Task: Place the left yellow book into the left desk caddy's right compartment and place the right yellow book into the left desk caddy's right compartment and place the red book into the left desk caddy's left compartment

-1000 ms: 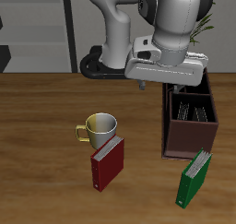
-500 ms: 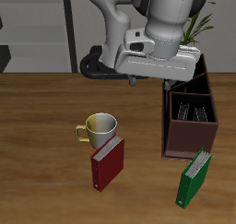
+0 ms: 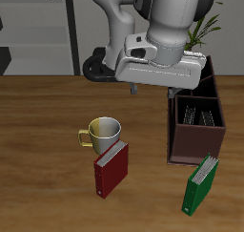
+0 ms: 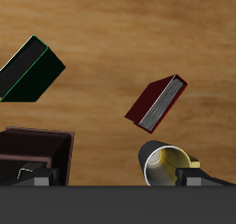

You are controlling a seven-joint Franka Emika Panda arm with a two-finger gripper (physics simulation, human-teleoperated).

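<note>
Dark red hardcover book (image 3: 111,168), round white-and-yellow mug (image 3: 103,134), boxy near-black caddy (image 3: 197,129)

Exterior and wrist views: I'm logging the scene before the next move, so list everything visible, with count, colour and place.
red book: one, dark red with pale page edges, on the table near its front edge, just in front of the mug.
mug: one, white with a yellow handle, mid-table, behind the red book.
green book: one, green, near the table's front edge, in front of the caddy.
left desk caddy: one, dark brown, several sections, behind the green book.
yellow books: two, grey striped, side by side inside one caddy section.
table: one, brown wood.
plant: one, green, behind the caddy.
shelving: grey, background.
pincer: one, on the white arm, above the table beside the caddy, holding nothing visible; opening unclear.
</note>
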